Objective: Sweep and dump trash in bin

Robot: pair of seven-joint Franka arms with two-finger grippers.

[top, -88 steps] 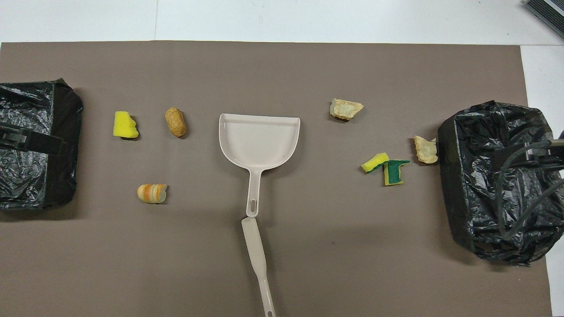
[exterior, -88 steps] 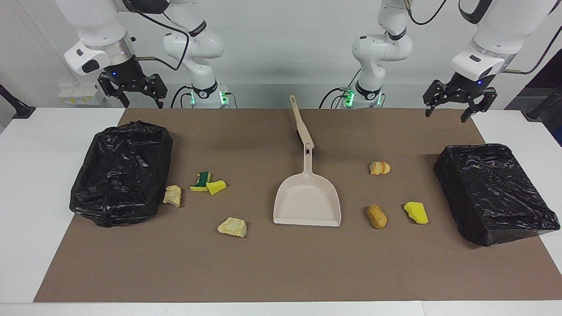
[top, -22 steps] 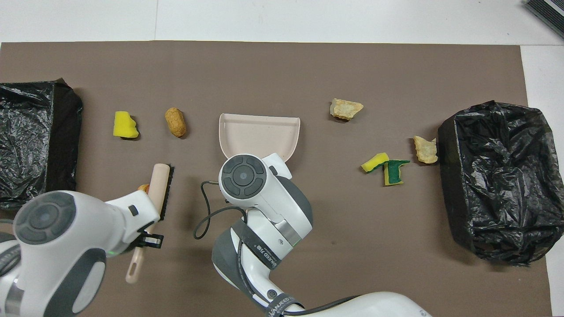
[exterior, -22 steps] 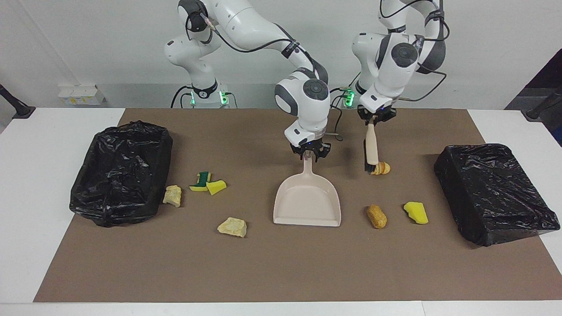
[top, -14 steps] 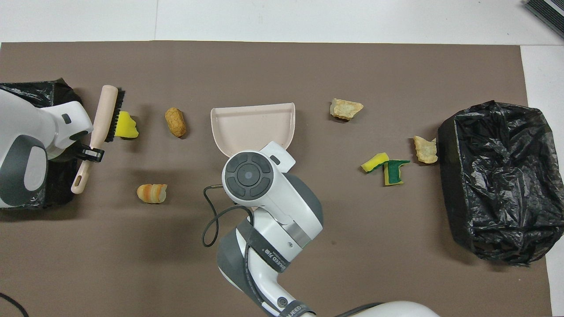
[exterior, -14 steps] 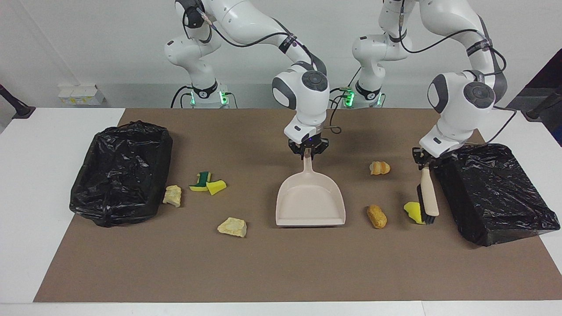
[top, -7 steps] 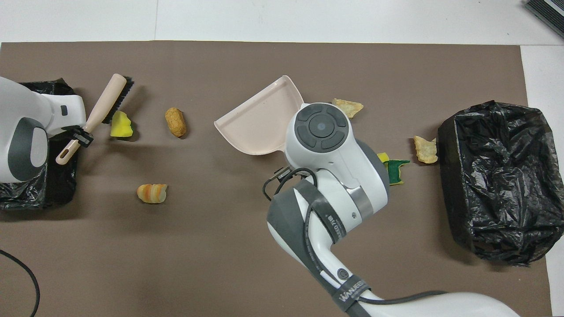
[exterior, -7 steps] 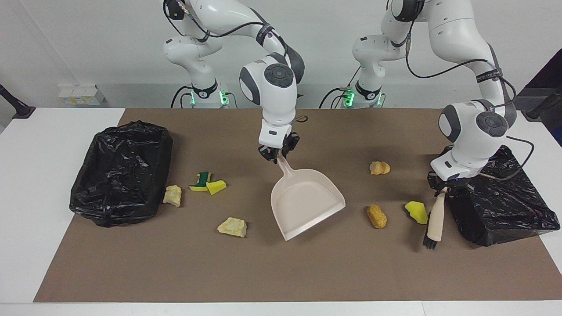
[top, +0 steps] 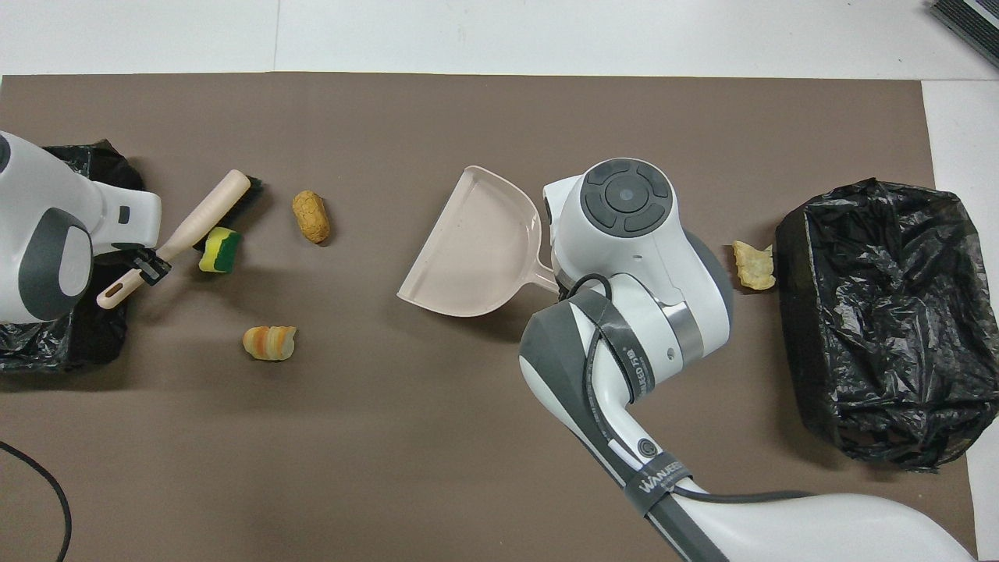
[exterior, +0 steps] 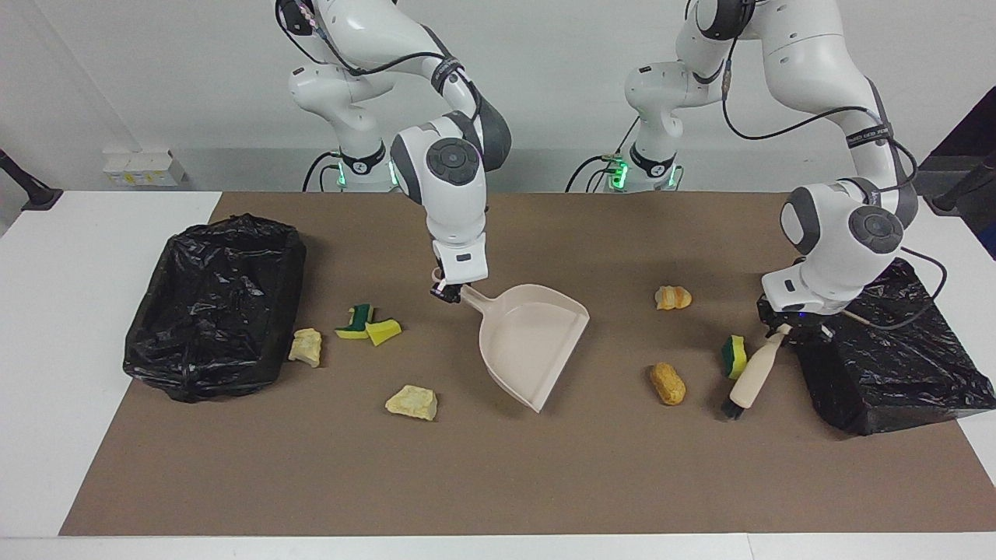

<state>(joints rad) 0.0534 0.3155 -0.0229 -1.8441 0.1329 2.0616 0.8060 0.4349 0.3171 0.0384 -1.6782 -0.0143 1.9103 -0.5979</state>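
The left tool [exterior: 787, 330], clamped on the brush [exterior: 752, 376], and the right tool [exterior: 450, 294], clamped on the dustpan [exterior: 533, 342], face trash [exterior: 668, 383] scattered over the tabletop [exterior: 498, 482]: light, soft scraps, better swept than pinched.

Brown mat [exterior: 498, 482] covers white table [exterior: 70, 365]. White socket box [exterior: 144, 167] against wall, near right arm's end.

White wall [exterior: 117, 78], perhaps grey floor.
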